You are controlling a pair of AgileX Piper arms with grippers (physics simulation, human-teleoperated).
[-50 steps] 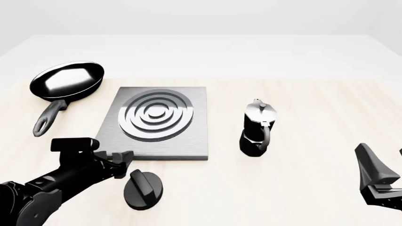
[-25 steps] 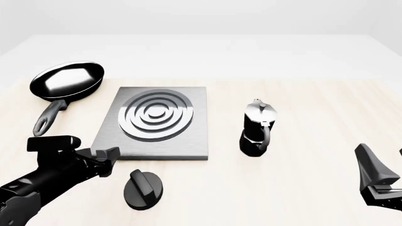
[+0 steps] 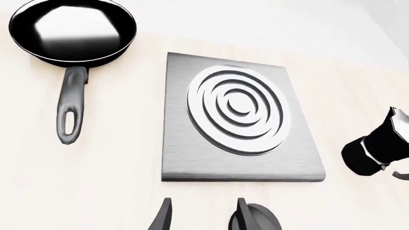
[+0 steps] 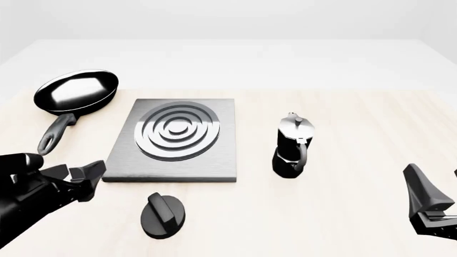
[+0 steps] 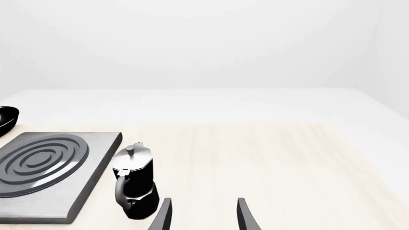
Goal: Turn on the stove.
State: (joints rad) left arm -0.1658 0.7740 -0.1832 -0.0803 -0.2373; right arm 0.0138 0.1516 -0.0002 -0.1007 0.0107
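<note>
The stove is a flat grey metal slab with raised silver rings, lying left of the table's middle. Its round black ridged knob lies on the table just in front of the slab. My left gripper hovers open and empty, left of the knob and beside the slab's near left corner. In the left wrist view the open gripper points at the stove, and the knob peeks out beside one finger. At the near right my right gripper stands open and empty, far from the stove.
A black frying pan lies at the far left, its handle pointing toward the near edge. A black-and-silver moka pot stands upright right of the slab, also in the right wrist view ahead of the open right gripper.
My left arm has pulled back to the left and toward the near edge, away from the knob. The knob, stove and right arm have not moved.
</note>
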